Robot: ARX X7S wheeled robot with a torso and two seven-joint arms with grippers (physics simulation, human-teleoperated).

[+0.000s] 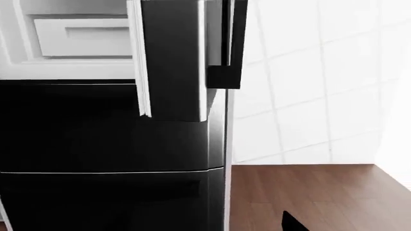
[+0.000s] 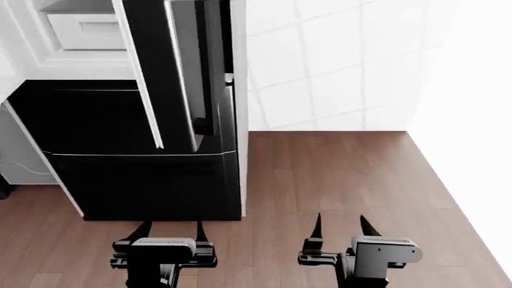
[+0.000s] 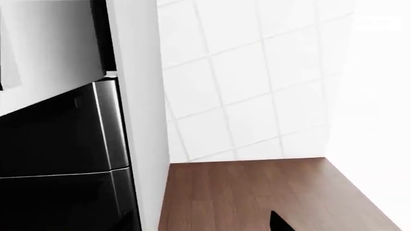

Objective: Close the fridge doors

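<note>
We are looking at the approach step: both arms are hanging low over the wood floor (image 2: 336,174), well apart from the fridge, nothing in contact yet.

- Left end effector (image 2: 171,231): fingers spread, empty. Right end effector (image 2: 342,225): fingers spread, empty.
- Right fridge door (image 2: 172,72) is standing swung out toward us, edge-on in the head view, glossy black outside with a white-lined edge and a dark handle bar along it. It is hanging above the lower drawer fronts (image 2: 136,174), which are sitting flush.
- White interior with a bin (image 2: 84,30) is showing to the left of that door. We cannot tell where the other door is standing; it is out of frame.

Our judgement on doing it well: we are thinking a raised arm should meet the door's black outer face, near the free edge, away from the hinge side by the tiled wall (image 2: 336,66), then push flat and steadily. Pressing with a broad part of the fingers should keep it from slipping off the gloss.
</note>
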